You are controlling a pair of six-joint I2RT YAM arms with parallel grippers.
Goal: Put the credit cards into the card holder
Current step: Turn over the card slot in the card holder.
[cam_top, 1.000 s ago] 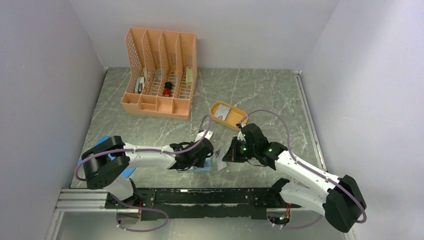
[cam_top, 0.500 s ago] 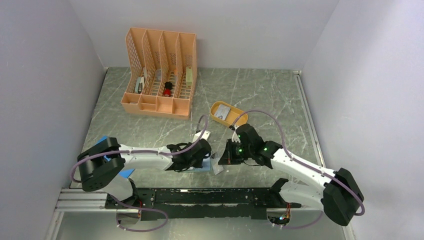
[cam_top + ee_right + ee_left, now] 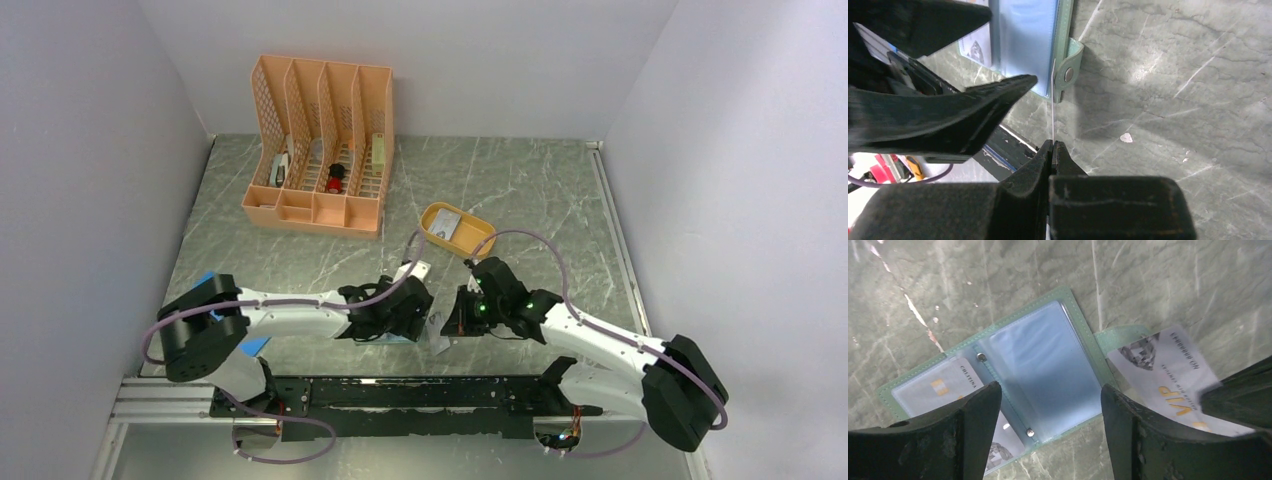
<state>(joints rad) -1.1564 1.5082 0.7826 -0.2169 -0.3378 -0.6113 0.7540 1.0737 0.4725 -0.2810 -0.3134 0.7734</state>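
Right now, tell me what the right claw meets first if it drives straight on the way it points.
Probably the snap-tab edge of the card holder: the card pinched edge-on in the right claw points at it, though depth is unclear.

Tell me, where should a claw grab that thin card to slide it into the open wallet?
Pinch the card by its rear edge, across its flat faces, coming from the side away from the card holder. It is likely too thin to grip otherwise, and the leading edge is left free for a pocket. The right gripper holds it so, edge-on beside the snap tab.
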